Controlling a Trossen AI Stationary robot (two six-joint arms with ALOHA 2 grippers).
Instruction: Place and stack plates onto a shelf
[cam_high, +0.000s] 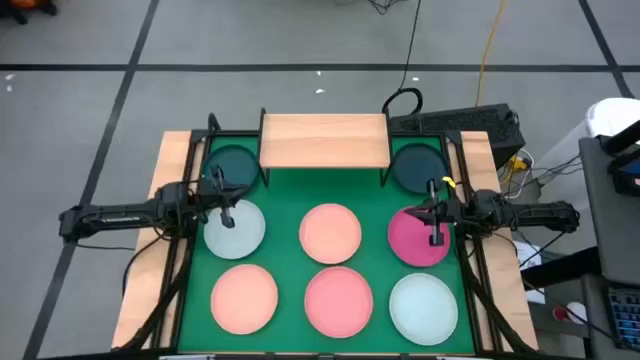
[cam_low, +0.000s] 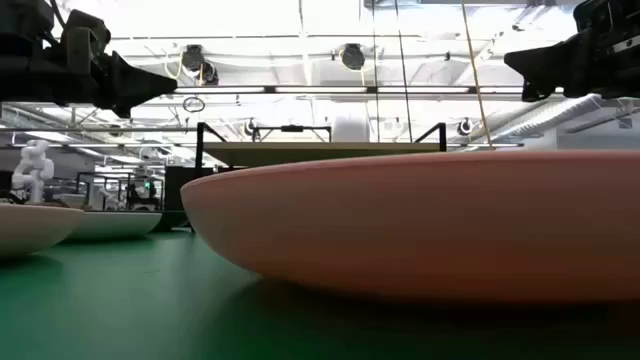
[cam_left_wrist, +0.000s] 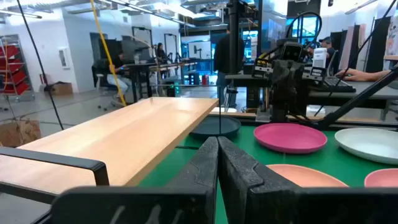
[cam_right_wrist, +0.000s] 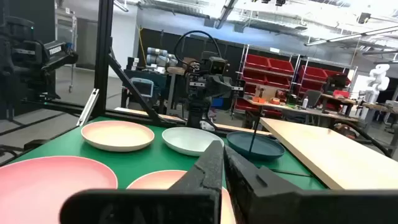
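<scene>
**Ana:** Plates were all on the green mat, none on the shelf yet, so I judged the task had not got past its opening step.

**Ben:** Where did each one lie?

**Ana:** Two rows of three: a mint-white plate, a pink plate and the magenta plate in the middle row; two more pink ones and a second mint-white nearest the front edge. Two dark teal plates sat at the back, one on each side of the shelf (clear of its ends, as far as the high view showed).

**Ben:** And the grippers?

**Ana:** The left gripper hung over the back rim of the mint-white plate, fingers pressed together and holding nothing. The right gripper hung over the magenta plate, fingers likewise closed and empty. The low view showed both well above the mat.

**Ben:** Next move?

**Ana:** My guess: one gripper had to spread its fingers, drop to a rim and pinch it. The plates were shallow, so the rim gave little to bite.

**Ben:** Room?

**Ana:** The board's top was bare and about two plates wide. The black frame posts stood near the shelf's ends, so a carried plate had to lift over the front edge and stay between them.
</scene>
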